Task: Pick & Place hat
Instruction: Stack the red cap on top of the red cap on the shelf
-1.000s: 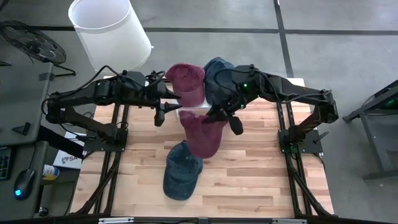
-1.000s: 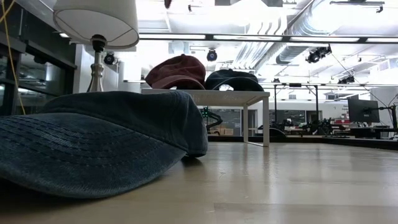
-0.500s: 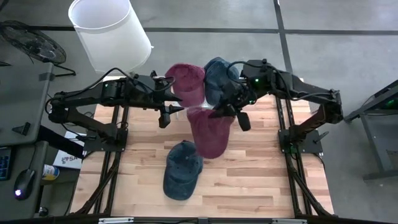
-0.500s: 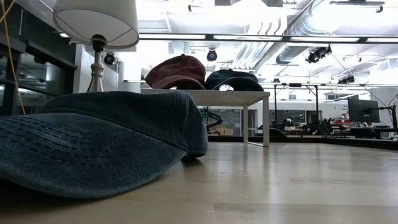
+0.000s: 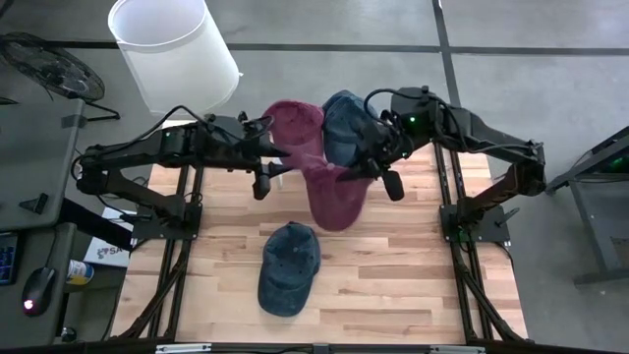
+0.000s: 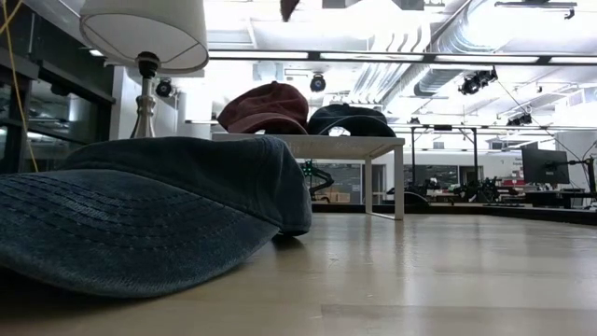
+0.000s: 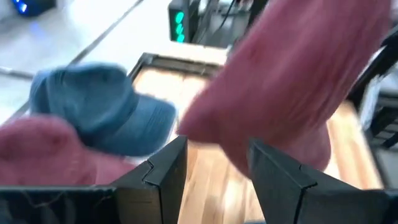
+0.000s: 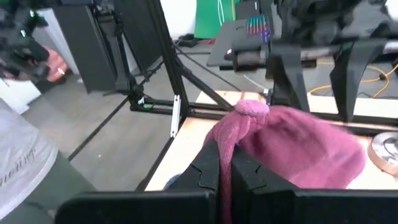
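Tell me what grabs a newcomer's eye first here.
The maroon hat dangling in mid-air above the table's middle, pinched by the right gripper. Behind it, a second maroon hat and a dark blue hat sit on a small raised white stand; another blue hat lies on the wooden table.

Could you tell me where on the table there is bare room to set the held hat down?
Bare wood lies right of the blue cap, toward the table's right edge, and left of it. The far end is crowded: a maroon cap and dark blue cap fill the shelf, where the right gripper holds the maroon hat beside the left gripper.
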{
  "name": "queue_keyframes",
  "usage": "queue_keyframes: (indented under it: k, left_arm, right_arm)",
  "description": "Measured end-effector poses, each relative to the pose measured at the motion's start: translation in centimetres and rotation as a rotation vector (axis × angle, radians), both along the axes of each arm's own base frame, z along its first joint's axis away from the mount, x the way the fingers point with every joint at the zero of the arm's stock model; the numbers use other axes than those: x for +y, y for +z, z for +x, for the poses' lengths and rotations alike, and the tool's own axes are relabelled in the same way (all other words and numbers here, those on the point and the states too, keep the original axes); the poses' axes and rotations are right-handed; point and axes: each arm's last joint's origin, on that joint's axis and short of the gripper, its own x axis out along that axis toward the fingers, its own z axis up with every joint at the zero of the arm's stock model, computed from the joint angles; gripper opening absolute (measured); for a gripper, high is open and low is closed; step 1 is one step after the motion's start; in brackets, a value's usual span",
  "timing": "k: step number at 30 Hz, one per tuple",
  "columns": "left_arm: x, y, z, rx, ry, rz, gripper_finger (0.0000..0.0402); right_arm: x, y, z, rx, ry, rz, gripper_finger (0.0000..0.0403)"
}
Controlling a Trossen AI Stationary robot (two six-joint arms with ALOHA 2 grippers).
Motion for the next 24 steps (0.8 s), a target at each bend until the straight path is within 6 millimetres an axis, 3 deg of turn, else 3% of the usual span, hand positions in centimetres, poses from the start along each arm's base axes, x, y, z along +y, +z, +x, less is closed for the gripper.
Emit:
queue_keyframes:
  k: [8,24]
  left_arm:
    - [-0.4,1.6,0.7,-0.18,-0.135,-0.01,0.0165]
    - [-0.6,0.4,2.3,-0.124,-0.24,-0.044,0.0165]
  right_arm:
    - [-0.1,-0.8,1.4,0.005,0.008,-0.012,0.0]
    - [0.5,-2.7,3.8,0.054,0.052,-0.034,0.0]
